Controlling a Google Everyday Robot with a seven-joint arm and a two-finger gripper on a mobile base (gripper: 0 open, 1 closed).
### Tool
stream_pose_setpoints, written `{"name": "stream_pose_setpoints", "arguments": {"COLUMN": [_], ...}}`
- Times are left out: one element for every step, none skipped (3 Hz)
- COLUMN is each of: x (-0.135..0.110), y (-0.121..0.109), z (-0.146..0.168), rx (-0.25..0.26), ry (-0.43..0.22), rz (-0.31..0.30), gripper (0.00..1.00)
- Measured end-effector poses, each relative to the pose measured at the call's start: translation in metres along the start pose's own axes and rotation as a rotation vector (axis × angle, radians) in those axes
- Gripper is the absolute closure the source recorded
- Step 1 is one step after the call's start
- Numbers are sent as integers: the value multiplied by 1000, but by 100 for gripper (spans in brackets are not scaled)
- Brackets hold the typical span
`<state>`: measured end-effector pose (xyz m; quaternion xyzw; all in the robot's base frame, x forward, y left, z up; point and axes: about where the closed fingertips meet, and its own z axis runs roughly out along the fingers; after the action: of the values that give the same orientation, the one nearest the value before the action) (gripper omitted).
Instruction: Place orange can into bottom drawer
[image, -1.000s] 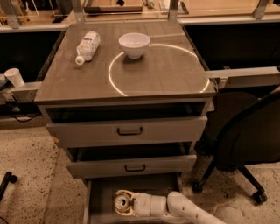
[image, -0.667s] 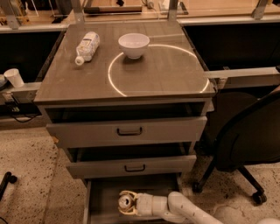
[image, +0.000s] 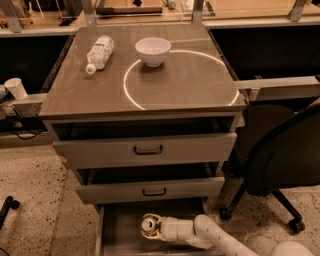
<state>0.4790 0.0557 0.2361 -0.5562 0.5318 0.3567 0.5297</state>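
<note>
Orange can (image: 149, 225), silver top, held in jaws w/in grey metal bottom drawer (image: 118, 234).

Gripper (image: 150, 227) clasping orange can (image: 148, 224) in bottom drawer (image: 116, 239) (middle drawer (image: 150, 190) overhangs rear); left floor free.
</note>
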Motion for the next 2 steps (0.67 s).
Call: {"name": "stream_pose_setpoints", "arguments": {"x": [25,37], "y": [-15,-24], "z": [-2,2], "rx": [10,14], "ry": [-22,-35], "rz": [42,77], "gripper": [100,81]}}
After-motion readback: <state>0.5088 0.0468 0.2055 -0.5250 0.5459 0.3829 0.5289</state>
